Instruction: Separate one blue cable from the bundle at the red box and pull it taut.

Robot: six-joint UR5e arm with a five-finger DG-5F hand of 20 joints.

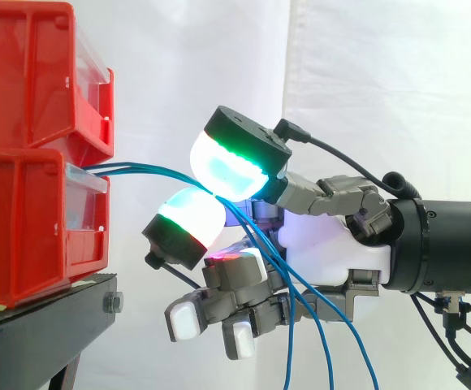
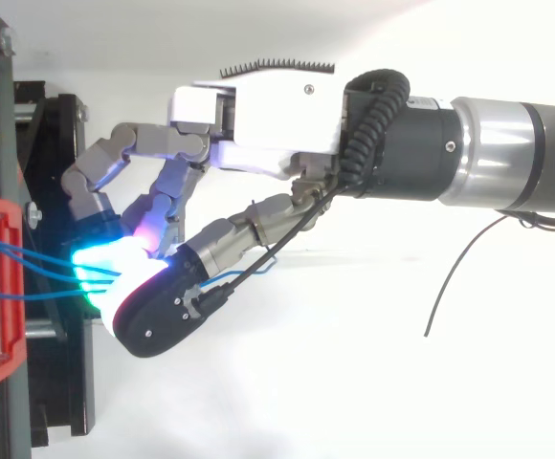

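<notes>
At the back of the side view: 1 white curtain [image 1: 382, 81], hanging behind everything.

Arm [image 2: 507, 153]: 1, grey and black, entering from the right edge in both views and lying about level.

Red bins: 2, stacked at the left edge of the side view, the upper bin [image 1: 32, 73] resting on the lower bin [image 1: 24, 227], open fronts facing right towards the hand.

Black stand [image 1: 49, 321]: 1, directly under the lower bin and carrying the stack.

Hand [image 1: 333, 244]: 1, just right of the bins and apart from them, palm white, fingers reaching left. 2 large pads [image 1: 234, 166], glowing green and cyan, are closed against each other, one above and one below, and pinch the blue cables [image 1: 130, 168] between them. The remaining fingers curl underneath, their tips glowing white and red, with nothing seen in them.

Blue cables: several thin strands, leaving the front of the lower bin at its top edge, running right in a slight arc to the pinching pads, then drooping loosely past the palm to the bottom edge. How many strands lie inside the pinch cannot be told.
</notes>
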